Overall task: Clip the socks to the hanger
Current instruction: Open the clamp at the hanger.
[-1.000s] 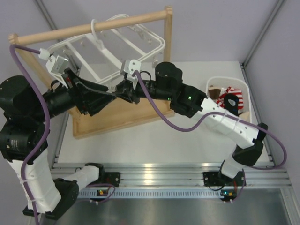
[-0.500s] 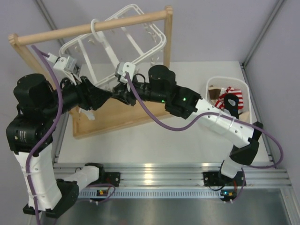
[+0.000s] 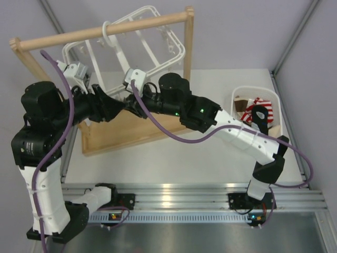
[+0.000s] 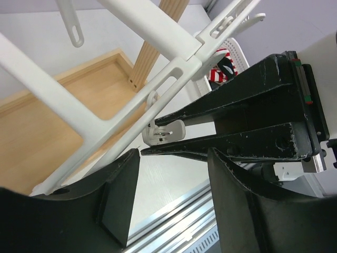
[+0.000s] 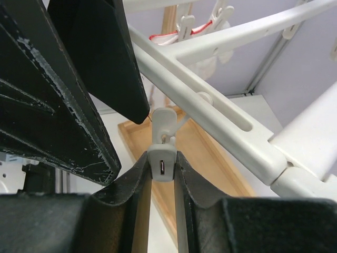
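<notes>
The white hanger (image 3: 180, 48) hangs tilted from the wooden rail. My right gripper (image 3: 131, 104) is shut on one of its small white clips (image 5: 163, 164), pinching the clip's sides under a crossbar (image 5: 226, 132). My left gripper (image 3: 121, 105) is open and empty, its fingers (image 4: 118, 203) right next to the right gripper's tips and the clip (image 4: 164, 132). A black sock-like item (image 3: 259, 113) lies in the white basket at the right. I cannot see the second sock clearly.
The light wooden stand has a top rail (image 3: 100, 30) and a tray-like base (image 3: 131, 130) under both grippers. The white basket (image 3: 251, 88) at the right also holds a red and white striped cloth (image 3: 263, 105). Purple cables loop beside both arms.
Both grippers moved down together beneath the hanger. The hanger stayed tilted on the rail. The right gripper kept its pinch at the frame.
</notes>
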Action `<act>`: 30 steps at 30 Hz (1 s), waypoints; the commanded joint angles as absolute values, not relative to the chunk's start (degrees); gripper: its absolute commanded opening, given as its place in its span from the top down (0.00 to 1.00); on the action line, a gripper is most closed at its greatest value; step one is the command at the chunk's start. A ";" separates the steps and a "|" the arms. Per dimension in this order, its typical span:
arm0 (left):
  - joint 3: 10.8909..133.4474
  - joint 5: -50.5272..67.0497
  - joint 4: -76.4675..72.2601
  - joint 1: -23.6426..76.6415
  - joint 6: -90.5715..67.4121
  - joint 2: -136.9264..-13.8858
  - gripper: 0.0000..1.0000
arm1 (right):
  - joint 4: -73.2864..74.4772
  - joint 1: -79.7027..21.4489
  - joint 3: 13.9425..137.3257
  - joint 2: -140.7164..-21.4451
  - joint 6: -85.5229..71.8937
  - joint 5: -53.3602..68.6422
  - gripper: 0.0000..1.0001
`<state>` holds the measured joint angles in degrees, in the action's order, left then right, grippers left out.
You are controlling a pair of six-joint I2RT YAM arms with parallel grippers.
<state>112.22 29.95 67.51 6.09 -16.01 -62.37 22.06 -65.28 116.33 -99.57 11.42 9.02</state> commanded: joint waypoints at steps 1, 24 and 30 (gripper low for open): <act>112.06 26.90 63.37 5.54 -17.75 -64.24 0.40 | 22.41 -68.38 119.53 -98.70 12.04 8.35 1.00; 109.25 28.83 61.44 3.69 -19.69 -65.21 0.51 | 21.89 -69.52 119.88 -98.53 13.53 6.33 1.00; 108.02 27.95 61.61 3.78 -19.69 -65.39 0.65 | 21.80 -69.96 120.06 -98.35 14.41 6.59 1.00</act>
